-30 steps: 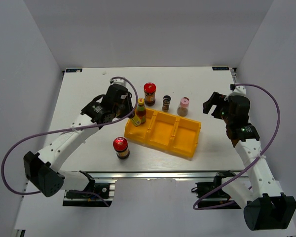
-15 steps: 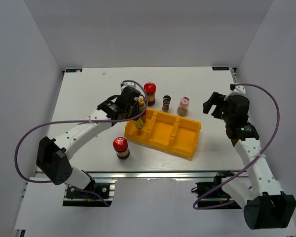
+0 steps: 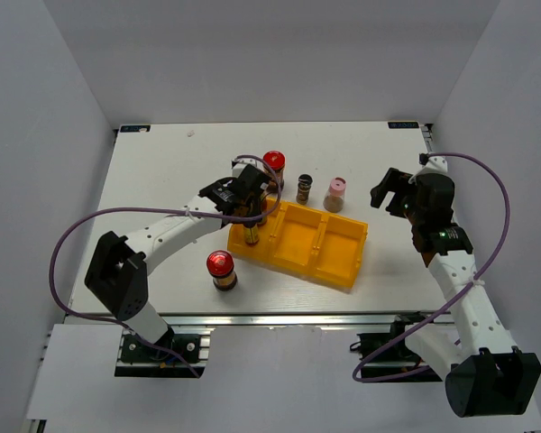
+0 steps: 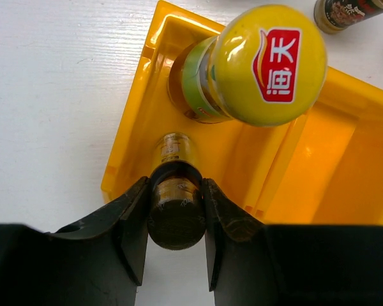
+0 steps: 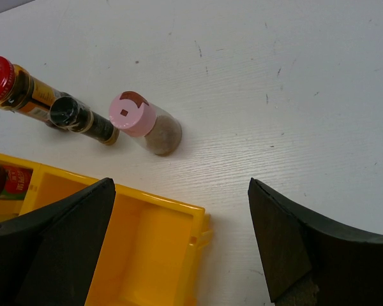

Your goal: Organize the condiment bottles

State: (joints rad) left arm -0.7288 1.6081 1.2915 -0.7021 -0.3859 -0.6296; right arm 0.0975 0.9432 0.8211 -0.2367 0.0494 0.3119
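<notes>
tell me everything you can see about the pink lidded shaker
The pink-lidded shaker is a small clear jar, glass or plastic by its look, holding greyish-brown powder. Its round pink lid shows a small dark square mark. It stands upright on the white table, just behind the right end of the yellow tray and right of the dark spice jar, apart from it in the top view. No end effector touches it.

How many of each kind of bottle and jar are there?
red-lidded jars: 2
slim sauce bottles: 2
dark spice jar: 1
pink-lidded shaker: 1
Total: 6
</notes>
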